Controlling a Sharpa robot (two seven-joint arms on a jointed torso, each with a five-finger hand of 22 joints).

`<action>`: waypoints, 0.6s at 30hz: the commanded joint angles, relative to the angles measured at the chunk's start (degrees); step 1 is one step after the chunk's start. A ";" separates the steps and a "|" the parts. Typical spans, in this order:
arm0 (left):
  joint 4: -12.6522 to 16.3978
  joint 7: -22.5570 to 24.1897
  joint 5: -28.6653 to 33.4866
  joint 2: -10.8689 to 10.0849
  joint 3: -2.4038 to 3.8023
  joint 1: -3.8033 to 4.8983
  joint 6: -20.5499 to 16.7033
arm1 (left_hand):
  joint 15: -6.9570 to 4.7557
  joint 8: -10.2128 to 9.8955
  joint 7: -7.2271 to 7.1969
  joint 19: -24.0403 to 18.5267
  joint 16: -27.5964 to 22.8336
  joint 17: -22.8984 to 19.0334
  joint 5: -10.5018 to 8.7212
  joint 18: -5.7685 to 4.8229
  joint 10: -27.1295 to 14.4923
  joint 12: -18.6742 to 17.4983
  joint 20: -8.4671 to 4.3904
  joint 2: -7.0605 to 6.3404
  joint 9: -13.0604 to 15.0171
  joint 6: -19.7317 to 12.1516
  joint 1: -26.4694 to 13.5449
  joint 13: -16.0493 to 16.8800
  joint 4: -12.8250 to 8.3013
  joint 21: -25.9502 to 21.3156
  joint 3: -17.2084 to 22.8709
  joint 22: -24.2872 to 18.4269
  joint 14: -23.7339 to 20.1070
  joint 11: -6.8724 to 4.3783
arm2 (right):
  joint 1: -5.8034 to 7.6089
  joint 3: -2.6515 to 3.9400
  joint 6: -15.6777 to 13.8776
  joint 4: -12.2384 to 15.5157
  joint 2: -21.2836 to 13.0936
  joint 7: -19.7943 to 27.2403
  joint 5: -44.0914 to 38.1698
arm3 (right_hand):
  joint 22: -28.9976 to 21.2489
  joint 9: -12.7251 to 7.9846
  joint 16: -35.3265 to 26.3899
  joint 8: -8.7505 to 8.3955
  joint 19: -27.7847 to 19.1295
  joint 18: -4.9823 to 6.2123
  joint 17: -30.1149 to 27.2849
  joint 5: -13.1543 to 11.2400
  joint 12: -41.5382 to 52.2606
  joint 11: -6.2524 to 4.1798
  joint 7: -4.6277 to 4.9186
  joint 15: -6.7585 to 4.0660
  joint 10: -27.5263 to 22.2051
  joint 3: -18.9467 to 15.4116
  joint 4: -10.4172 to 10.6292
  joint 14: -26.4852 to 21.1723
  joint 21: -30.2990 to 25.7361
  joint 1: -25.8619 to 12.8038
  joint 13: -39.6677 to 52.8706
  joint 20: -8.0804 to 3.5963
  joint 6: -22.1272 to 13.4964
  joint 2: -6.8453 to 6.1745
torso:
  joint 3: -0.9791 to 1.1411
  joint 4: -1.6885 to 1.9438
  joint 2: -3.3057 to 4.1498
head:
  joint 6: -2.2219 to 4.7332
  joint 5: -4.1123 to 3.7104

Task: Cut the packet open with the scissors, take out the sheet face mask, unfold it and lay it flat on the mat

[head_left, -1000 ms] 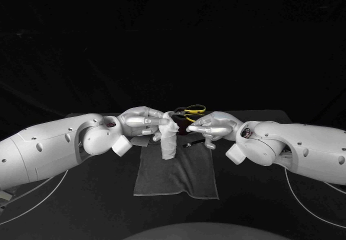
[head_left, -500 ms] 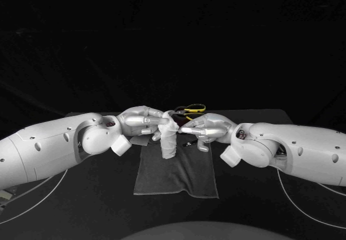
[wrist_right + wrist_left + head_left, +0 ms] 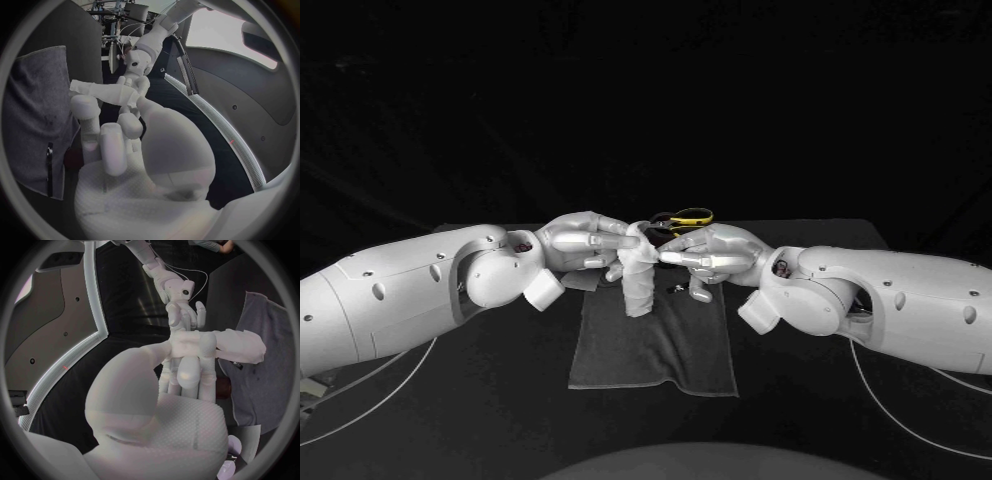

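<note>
The white sheet mask (image 3: pixel 639 275), still folded into a narrow strip, hangs over the grey mat (image 3: pixel 653 345). My left hand (image 3: pixel 586 241) grips its top end. My right hand (image 3: pixel 708 251) faces it, with a fingertip at the same top edge and the thumb lower, apart from the mask. In the left wrist view the mask (image 3: pixel 232 345) lies across my left fingers (image 3: pixel 187 377), the right hand (image 3: pixel 184 315) just beyond. The right wrist view shows the mask (image 3: pixel 97 90) above my right fingers (image 3: pixel 110 142). The yellow-handled scissors (image 3: pixel 684 217) lie behind the hands, by the dark packet (image 3: pixel 664 233).
A small dark strip (image 3: pixel 679 288) lies on the mat under my right hand, also visible as a dark sliver (image 3: pixel 49 169) on the mat (image 3: pixel 34 100). The black table (image 3: pixel 473 400) spreads around the mat, with thin white cables (image 3: pixel 906 400) trailing at both sides.
My right hand has moved left, from a gap beside the mask to its top edge. The left hand and the hanging mask have stayed nearly still.
</note>
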 commanded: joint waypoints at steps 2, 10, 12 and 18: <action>0.05 0.20 -0.03 0.04 0.04 0.02 0.17 | -0.07 -0.38 0.02 0.50 0.22 0.10 0.21 0.20 0.54 0.41 0.07 0.33 -0.06 -0.35 0.17 0.09 -0.26 0.36 0.02 0.05 0.54 -0.06 | -0.03 0.04 1.36 -0.02 0.31 1.66 1.35 | 0.22 0.03 -0.04 -0.27 -0.43 0.14 6.49 -0.14 0.05 0.07 -0.03 0.24 -0.38 0.11 -0.59 2.97 0.16 0.61 0.26 0.05 0.26 0.20 | 0.01 0.00 0.05 | -0.25 -0.11; 0.06 0.19 -0.08 0.05 0.04 0.01 -0.16 | -0.07 -0.42 0.04 0.52 0.21 0.11 0.21 0.20 0.56 0.43 0.07 0.32 -0.08 -0.38 0.18 0.13 -0.29 0.37 0.02 0.05 0.56 -0.05 | -0.03 0.04 1.55 -0.19 0.72 1.42 1.17 | 0.71 0.23 0.25 -0.13 -0.52 0.12 6.71 -2.25 0.30 0.00 -0.09 0.18 -0.22 1.60 -2.04 3.02 0.93 1.78 0.72 0.05 1.91 1.08 | 0.00 0.03 0.05 | -0.02 -0.19; 0.06 0.21 -0.08 0.06 0.04 0.01 -0.19 | -0.07 -0.42 0.04 0.52 0.21 0.11 0.21 0.20 0.56 0.43 0.07 0.32 -0.08 -0.38 0.18 0.13 -0.29 0.37 0.02 0.05 0.56 -0.05 | -0.03 0.04 1.51 -0.21 0.81 1.30 0.92 | 0.83 0.35 0.34 0.09 -0.54 0.12 6.79 -2.54 0.34 -0.10 -0.21 0.11 -0.19 2.34 -2.77 3.05 1.10 2.35 0.83 0.02 2.69 1.30 | 0.00 0.02 0.04 | -0.11 -0.15; 0.07 0.24 -0.08 0.09 0.03 0.01 -0.27 | -0.07 -0.46 0.05 0.46 0.16 -0.06 0.20 0.22 0.57 0.45 0.05 0.31 -0.10 -0.36 0.20 0.19 -0.33 0.28 0.02 -0.02 0.50 -0.05 | -0.03 0.04 0.57 -0.31 1.12 0.82 -0.20 | 1.41 1.00 0.67 1.55 -0.29 0.01 7.09 -3.02 0.72 -0.60 -0.80 -0.27 0.40 4.53 -4.73 3.21 2.36 3.01 1.44 -0.26 5.85 1.98 | -0.02 0.04 0.01 | 0.17 -0.04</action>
